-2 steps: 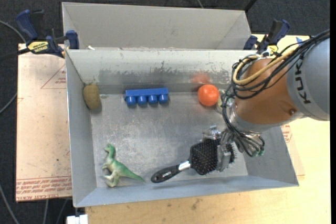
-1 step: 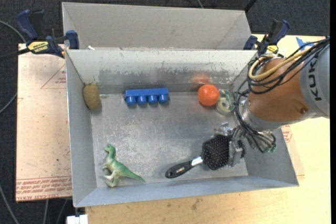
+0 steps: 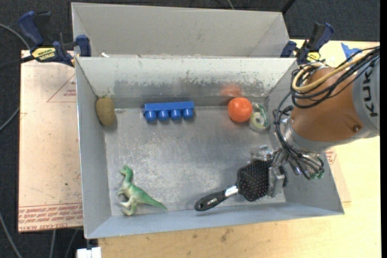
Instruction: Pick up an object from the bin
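The gripper [image 3: 276, 177] hides one edge of the black hairbrush [image 3: 251, 182].

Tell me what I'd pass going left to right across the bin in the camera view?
brown kiwi-like fruit → green toy dinosaur → blue block → orange ball → small greenish-white roll

Only legible marking: the letters "KU", cut off at the frame edge, on the pale upper link of the orange-covered robot arm [image 3: 329, 112].
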Controlling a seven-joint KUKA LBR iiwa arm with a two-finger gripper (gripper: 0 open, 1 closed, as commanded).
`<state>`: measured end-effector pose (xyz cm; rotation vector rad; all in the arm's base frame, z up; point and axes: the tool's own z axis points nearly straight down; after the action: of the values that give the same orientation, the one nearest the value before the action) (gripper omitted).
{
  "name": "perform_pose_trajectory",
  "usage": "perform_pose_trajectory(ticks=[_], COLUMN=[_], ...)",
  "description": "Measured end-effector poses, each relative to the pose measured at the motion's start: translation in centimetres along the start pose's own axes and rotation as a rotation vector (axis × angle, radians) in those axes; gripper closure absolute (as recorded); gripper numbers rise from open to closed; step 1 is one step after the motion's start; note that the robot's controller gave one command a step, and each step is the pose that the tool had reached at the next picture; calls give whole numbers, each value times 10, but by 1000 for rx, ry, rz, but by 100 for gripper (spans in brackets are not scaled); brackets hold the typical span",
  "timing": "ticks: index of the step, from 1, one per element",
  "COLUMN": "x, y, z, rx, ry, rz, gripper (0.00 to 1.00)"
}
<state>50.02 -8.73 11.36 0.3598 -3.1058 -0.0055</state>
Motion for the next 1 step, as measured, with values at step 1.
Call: perform_pose_trajectory(ticks=[1], x=[-15], y=[28], z=[-15], rx=[10], ry=[-28], rz=[-17], gripper=[100])
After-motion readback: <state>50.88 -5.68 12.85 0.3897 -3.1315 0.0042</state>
